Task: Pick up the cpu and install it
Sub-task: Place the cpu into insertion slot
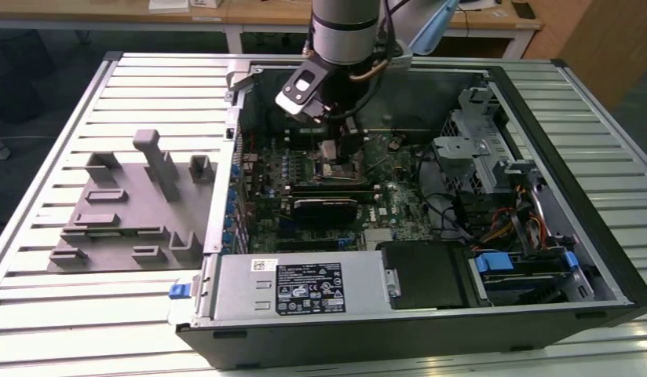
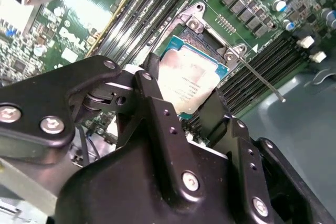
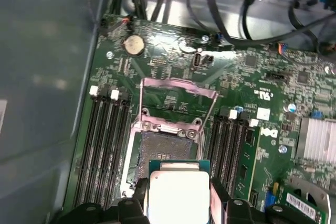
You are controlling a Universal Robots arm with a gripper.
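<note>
While in gripper [image 3: 178, 189], cpu [image 3: 179, 199] above socket [image 3: 157, 148].

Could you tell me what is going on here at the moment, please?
A robot arm is reaching down into an open computer case lying on a table. Its gripper holds the cpu by two opposite edges, right over the motherboard. The socket looks bare, with its metal frame swung up, so the chip is not yet seated.
</note>
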